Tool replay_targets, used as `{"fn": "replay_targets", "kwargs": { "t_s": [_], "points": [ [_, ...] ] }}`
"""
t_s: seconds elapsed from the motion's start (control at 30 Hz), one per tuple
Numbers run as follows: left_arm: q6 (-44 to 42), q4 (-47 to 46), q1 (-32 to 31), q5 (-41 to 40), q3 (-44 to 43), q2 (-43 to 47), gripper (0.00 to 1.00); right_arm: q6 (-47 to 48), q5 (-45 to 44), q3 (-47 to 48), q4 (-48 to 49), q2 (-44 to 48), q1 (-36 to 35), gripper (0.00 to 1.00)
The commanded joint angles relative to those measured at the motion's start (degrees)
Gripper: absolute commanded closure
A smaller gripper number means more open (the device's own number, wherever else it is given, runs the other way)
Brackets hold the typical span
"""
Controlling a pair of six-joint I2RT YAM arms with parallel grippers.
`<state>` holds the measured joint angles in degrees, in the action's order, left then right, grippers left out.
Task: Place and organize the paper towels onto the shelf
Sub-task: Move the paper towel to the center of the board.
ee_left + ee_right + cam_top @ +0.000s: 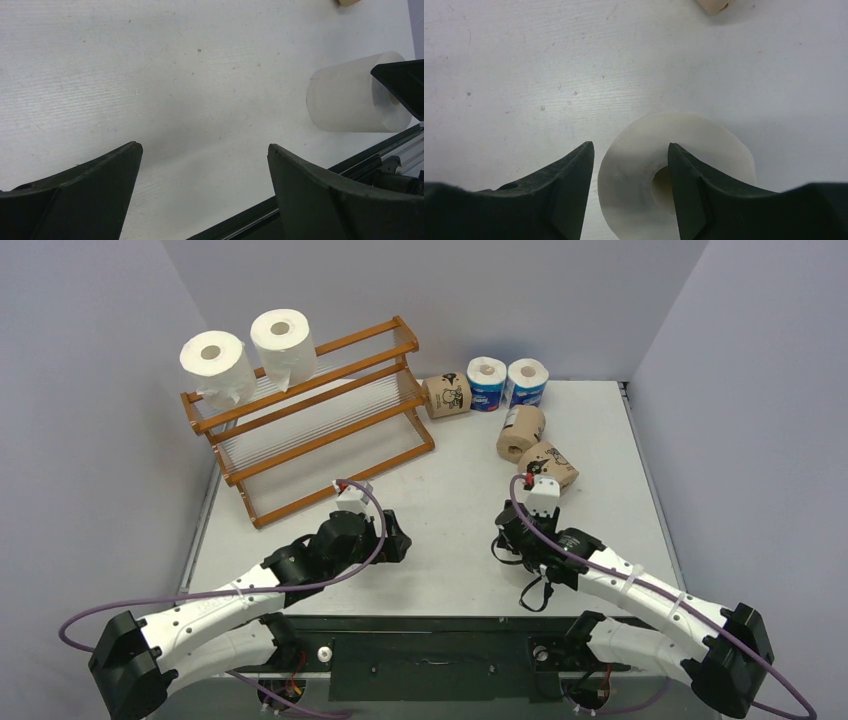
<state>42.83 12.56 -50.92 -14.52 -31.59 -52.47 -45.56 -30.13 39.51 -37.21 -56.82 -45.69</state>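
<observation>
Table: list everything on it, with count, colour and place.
Shelf: one, orange-brown, back left of table.
White rolls: three; two atop shelf's left end, the second beside the first; one upright near front right.
Brown rolls: three; one beside shelf's right end, two lying right of centre.
Blue rolls: two, blue-and-white, upright side by side at back.
Table: one, white.
Left gripper: one, black, open over bare table.
Right gripper: one, black, jaws astride third white roll's wall.

At the back left we see the shelf (330, 377), with two white rolls (215, 360) standing on its top tier. Beyond the right fingers (503, 530), three brown rolls (520, 432) and two blue-and-white rolls (487, 383) sit on the tabletop (440, 500).
</observation>
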Motion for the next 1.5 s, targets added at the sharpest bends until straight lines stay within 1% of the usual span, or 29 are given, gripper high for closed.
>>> {"fn": "replay_targets", "kwargs": {
  "t_s": [0.0, 0.23, 0.5, 0.93, 1.0, 1.07, 1.1, 1.17, 1.47],
  "points": [
    [0.22, -3.59, -0.2, 0.42, 0.26, -0.29, 0.04, -3.16, -0.94, 0.46, -0.78, -1.73, -3.56, 0.48],
    [0.17, -3.89, -0.16, 0.44, 0.98, 0.22, 0.04, -5.95, -2.12, 1.13, -2.02, -3.49, -6.55, 0.48],
    [0.51, -4.16, -0.15, 0.59, 1.97, 0.85, 0.04, -7.62, -2.78, 0.33, -4.1, -3.38, -7.35, 0.48],
    [0.84, -2.82, -0.16, 0.17, 1.7, 1.91, 0.04, -6.25, -1.69, 0.69, -2.14, -5.4, -8.22, 0.64],
    [0.9, -2.8, -0.15, 0.18, 1.77, 1.82, 0.04, -6.16, -1.51, 0.87, -2.23, -5.79, -8.27, 0.63],
    [0.94, -2.8, -0.14, 0.24, 1.67, 1.53, 0.04, -6.32, -1.36, 1.05, -2.38, -5.87, -8.37, 0.59],
    [0.94, -2.8, -0.15, 0.27, 1.57, 1.37, 0.04, -6.4, -1.35, 1.06, -2.54, -5.82, -8.41, 0.55],
    [0.85, -2.77, -0.21, 0.28, 1.36, 1.19, 0.04, -6.74, -1.61, 1.27, -3.4, -5.46, -8.67, 0.52],
    [0.71, -3.15, -0.14, 0.29, 1.48, 0.76, 0.04, -10.99, -4.54, 3.76, -9.94, -2.35, -13.59, 0.49]
  ]
}}
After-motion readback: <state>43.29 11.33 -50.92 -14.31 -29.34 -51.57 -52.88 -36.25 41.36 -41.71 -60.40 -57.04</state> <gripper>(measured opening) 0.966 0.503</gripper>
